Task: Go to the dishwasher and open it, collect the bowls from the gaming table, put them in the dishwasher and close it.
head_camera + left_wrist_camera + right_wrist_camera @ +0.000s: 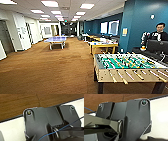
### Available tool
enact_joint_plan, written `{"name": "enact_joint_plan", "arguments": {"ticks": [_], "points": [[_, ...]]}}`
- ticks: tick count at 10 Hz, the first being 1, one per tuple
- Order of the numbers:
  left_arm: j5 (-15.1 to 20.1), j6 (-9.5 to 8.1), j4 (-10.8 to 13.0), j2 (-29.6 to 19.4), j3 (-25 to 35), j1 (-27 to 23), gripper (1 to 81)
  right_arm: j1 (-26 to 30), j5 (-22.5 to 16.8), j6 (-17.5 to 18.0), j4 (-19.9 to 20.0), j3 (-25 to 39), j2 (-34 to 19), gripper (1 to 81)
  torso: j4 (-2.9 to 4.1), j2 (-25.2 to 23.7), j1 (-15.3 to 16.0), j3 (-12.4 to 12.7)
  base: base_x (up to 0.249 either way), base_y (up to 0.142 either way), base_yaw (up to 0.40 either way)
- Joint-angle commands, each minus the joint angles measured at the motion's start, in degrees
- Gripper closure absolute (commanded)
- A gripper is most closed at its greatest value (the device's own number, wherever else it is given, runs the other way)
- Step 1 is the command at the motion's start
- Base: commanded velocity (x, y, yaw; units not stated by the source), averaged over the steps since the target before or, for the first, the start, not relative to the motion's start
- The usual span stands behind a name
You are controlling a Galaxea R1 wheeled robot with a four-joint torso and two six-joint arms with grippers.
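An office games lounge: brown carpet point(50, 67), ceiling light panels point(50, 3), foosball table point(127, 65), ping-pong table point(56, 40).

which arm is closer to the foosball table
Right, probably: the foosball table stands ahead on the robot's right side. The right arm and the left arm both hang over brown carpet, neither at the table.

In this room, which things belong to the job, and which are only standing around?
For the job: foosball gaming table.
Only standing around: blue ping-pong table; person beside the foosball table.
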Motion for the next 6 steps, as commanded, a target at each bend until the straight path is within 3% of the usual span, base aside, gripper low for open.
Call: {"name": "enact_joint_plan", "arguments": {"ticks": [1, 6], "points": [[2.6, 0.05, -0.6, -0.6, -0.3, -3.3, 1.0, 2.7, -2.5, -0.2, 0.2, -0.1, -0.4, 1.0, 0.00, 0.0, 0.0, 0.0, 0.141, 0.000, 0.000], [2.6, 0.05, -0.6, -0.5, -0.3, -3.4, 1.0, 2.8, -2.5, -0.2, 0.2, -0.1, -0.3, 1.0, 0.00, 0.0, -0.1, 0.0, 0.141, 0.000, 0.000]]}}
